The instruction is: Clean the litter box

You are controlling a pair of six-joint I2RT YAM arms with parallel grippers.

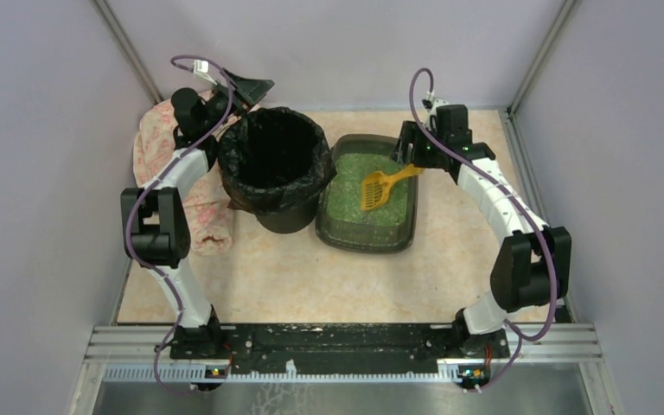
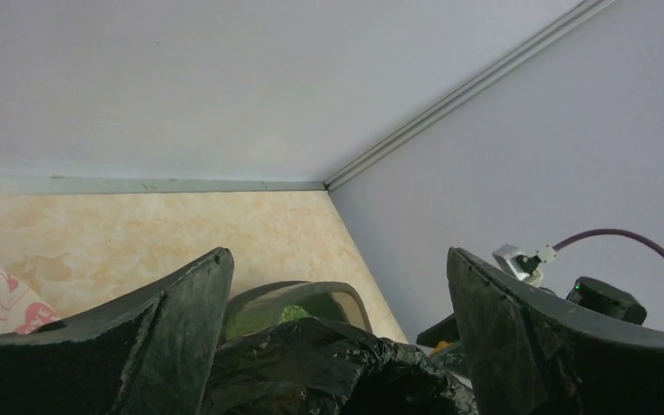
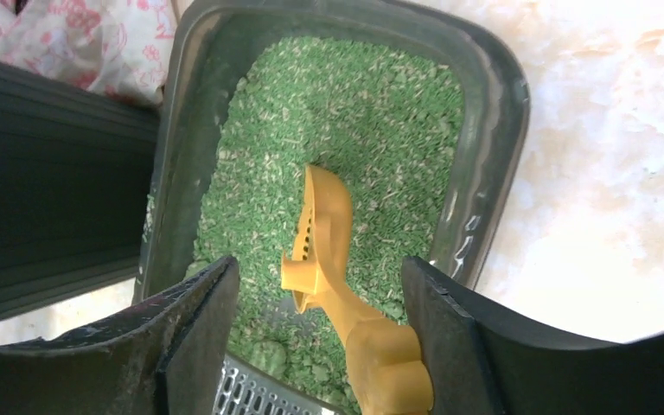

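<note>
**Yellow scoop [image 1: 379, 188] lying in litter box [image 1: 359, 243]**

Box sat at centre frame, just right of bin [image 1: 284, 218], green granules throughout. A few clumps were visible, so scooping was judged not yet done. Right gripper [image 3: 316, 268], upper right, hung over box, jaws apart either side of scoop handle, not clamping. Left gripper [image 2: 337, 259], upper left behind bin, was raised, spread wide, empty.

Shallow grey-green litter box [image 1: 365, 240] lies flat, holding green granules [image 1: 350, 206].

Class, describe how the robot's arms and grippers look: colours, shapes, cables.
The left arm and right arm match: white curved links, bulky black joints, purple cables looping alongside. The left gripper and right gripper each carry two matte black wedge-shaped fingers.
</note>
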